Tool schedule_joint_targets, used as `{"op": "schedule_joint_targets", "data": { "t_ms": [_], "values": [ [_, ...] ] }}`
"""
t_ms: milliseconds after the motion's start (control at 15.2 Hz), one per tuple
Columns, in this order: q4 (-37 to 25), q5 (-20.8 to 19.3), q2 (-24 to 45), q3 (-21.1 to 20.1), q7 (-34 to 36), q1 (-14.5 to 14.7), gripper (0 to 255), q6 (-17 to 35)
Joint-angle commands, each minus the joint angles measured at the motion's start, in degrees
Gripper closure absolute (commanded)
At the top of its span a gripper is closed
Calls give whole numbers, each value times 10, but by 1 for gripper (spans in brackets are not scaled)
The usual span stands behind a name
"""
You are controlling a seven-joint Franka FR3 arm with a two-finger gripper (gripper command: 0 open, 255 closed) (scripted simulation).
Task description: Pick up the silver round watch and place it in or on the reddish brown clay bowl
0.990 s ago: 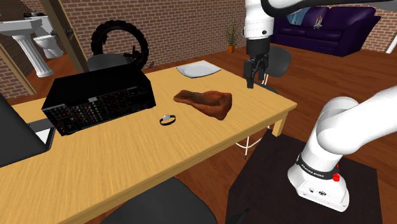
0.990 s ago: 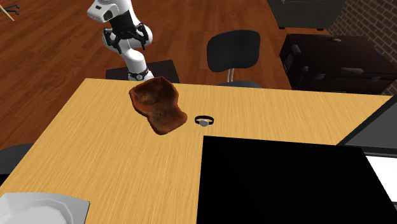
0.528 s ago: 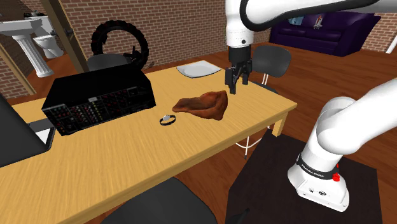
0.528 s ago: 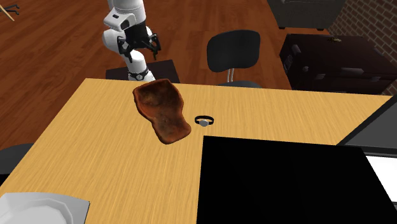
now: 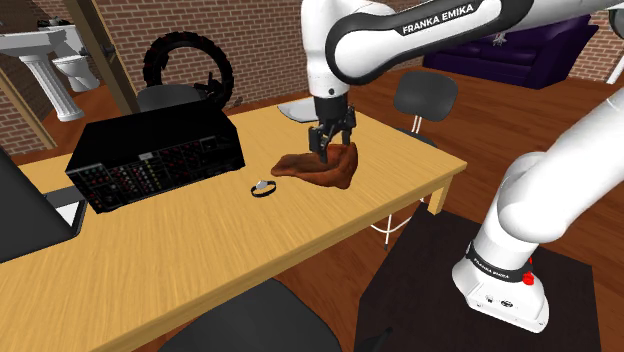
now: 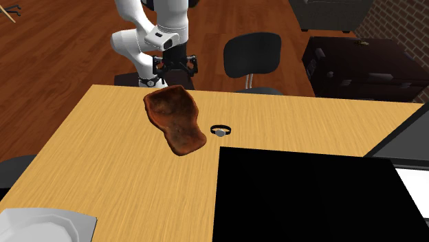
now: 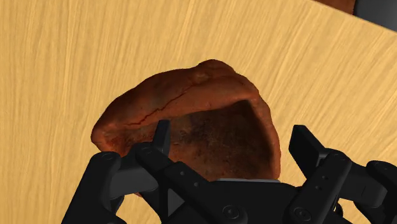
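Observation:
The reddish-brown clay bowl [image 5: 328, 168] lies irregular and lopsided near the table's right end in the shoulder view. My black gripper [image 5: 326, 149] hangs open just above its far rim, holding nothing. In the wrist view the gripper [image 7: 232, 149] straddles the bowl [image 7: 184, 124] below, and both fingertips [image 7: 162, 133] stand wide apart. The silver round watch [image 5: 263, 187] with a dark strap lies flat on the wood, a short way from the bowl toward the shoulder view's left. In the second exterior view the watch [image 6: 220, 130] sits right of the bowl [image 6: 175, 118], with the gripper [image 6: 175, 67] at the bowl's far end.
A large black electronics box [image 5: 155, 160] stands on the wooden table [image 5: 200, 235] left of the watch. A white plate [image 5: 312, 108] lies at the far edge. A dark office chair [image 6: 251, 58] stands by the table, and a tyre [image 5: 188, 65] behind it.
The arm has swung from beyond the table's right end toward the shoulder view's left and lowered over the bowl. The bowl shifted slightly early on. The watch has not moved.

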State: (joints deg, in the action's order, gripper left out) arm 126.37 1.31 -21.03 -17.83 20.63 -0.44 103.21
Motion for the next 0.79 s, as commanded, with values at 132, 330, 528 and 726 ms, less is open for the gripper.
{"op": "schedule_joint_targets", "data": {
  "t_ms": [132, 330, 528, 726],
  "values": [
    [-51, -45, 83, -41, 63, -3, 0, 37],
    [-101, -91, 152, -66, 114, -2, 0, 51],
    [-159, -146, 225, -84, 166, 6, 0, 55],
    [-227, -205, 301, -92, 213, 24, 0, 46]
  ]
}}
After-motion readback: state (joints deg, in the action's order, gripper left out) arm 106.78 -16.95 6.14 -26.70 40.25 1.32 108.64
